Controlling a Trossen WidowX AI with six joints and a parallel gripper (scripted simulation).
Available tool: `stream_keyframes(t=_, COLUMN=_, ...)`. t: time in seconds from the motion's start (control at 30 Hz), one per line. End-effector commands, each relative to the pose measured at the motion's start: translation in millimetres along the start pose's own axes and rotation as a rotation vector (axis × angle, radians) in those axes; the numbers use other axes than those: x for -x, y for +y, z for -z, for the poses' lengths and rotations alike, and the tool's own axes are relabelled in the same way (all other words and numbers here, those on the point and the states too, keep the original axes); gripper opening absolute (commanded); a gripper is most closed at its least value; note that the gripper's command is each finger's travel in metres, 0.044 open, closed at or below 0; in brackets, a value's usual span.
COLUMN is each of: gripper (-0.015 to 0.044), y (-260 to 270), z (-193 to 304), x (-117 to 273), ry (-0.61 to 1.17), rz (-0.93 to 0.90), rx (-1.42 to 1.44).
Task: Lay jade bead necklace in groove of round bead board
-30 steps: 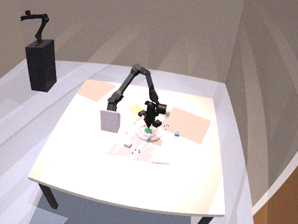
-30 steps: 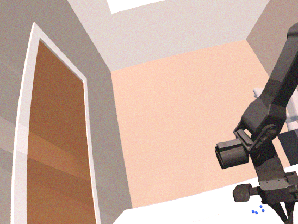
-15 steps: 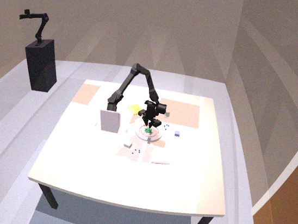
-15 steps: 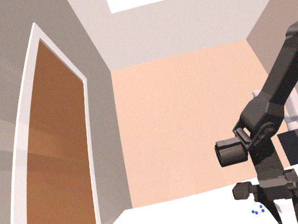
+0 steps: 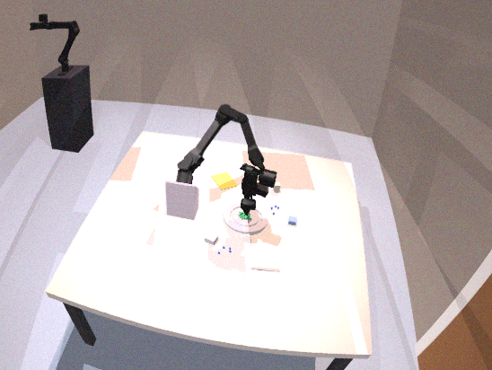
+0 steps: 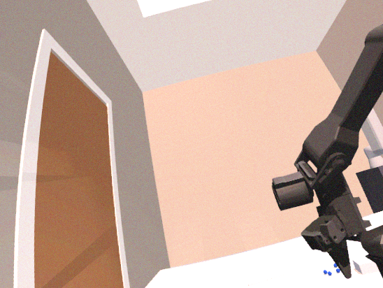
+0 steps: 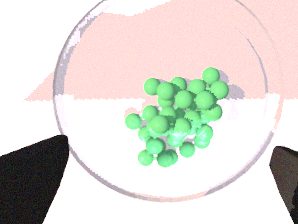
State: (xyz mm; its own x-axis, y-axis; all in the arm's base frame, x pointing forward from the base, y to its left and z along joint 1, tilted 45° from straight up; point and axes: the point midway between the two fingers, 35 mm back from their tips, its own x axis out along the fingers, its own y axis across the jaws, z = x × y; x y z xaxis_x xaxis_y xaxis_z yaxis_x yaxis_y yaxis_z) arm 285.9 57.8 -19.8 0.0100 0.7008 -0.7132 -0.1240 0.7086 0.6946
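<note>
The jade bead necklace (image 5: 244, 216) (image 7: 183, 99) lies bunched in a green heap inside the ring of the round bead board (image 5: 257, 228) (image 7: 102, 135). Its beads are piled over one another, clear of the ring groove that curves around them in the wrist view. My gripper (image 5: 246, 212) (image 6: 365, 276) (image 7: 173, 152) is wide open above the board, its fingers at the lower left and lower right of the wrist view. The heap shows in the gap ahead of the fingertips, with nothing held. The exterior view does not show the necklace.
An upright pale panel (image 5: 181, 200) stands left of the board, and a yellow pad (image 5: 223, 180) lies behind it. A grey block (image 5: 211, 240), a blue block (image 5: 293, 220), blue beads (image 5: 230, 250) (image 6: 329, 273) and a thin pale strip (image 5: 265, 269) lie around it.
</note>
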Motion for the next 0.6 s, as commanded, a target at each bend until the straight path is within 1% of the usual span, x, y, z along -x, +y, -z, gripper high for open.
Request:
stream_keyframes(t=0.0, gripper=0.038, y=0, z=-3, x=2, ry=-0.004, rz=0.003, rx=-0.068)
stream_keyframes(t=0.1, gripper=0.038, y=0, z=-4, x=1, ry=-0.004, rz=0.003, rx=-0.068)
stream_keyframes(t=0.23, gripper=0.038, y=0, z=-3, x=-11, ry=-0.004, rz=0.002, rx=-0.068)
stream_keyframes(t=0.27, gripper=0.038, y=0, z=-6, x=-3, ry=-0.012, rz=0.005, rx=-0.057)
stream_keyframes(t=0.57, gripper=0.038, y=0, z=-5, x=-13, ry=-0.01, rz=0.005, rx=-0.06)
